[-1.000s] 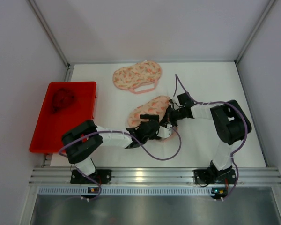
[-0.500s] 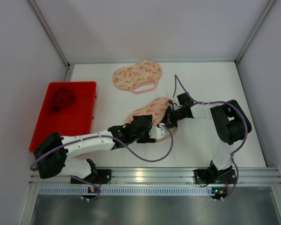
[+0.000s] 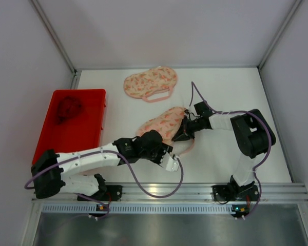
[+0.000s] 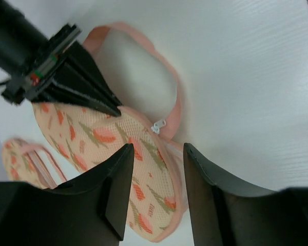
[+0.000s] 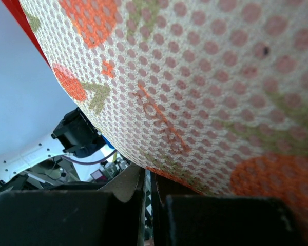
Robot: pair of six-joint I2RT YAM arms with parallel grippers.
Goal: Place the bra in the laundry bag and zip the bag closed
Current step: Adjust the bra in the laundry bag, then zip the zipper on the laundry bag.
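Mesh laundry bag (image 3: 161, 123) with orange floral print lies on the bench (image 3: 231, 92), its edge pinched in the closed right hand (image 3: 180, 134). Near the zipper pull (image 4: 158, 126), the left hand (image 4: 156, 148) has fingers parted, gripping nothing. The dark bra (image 3: 68, 108) sits in the red tray (image 3: 87, 133).

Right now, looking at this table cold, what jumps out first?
The peach floral laundry bag at mid-table, pinched at its edge by the shut right gripper, with the left gripper's open jaws just short of its white zipper pull. At the left, the red bin holds the dark red bra, and a second matching bag lies at the back of the table.
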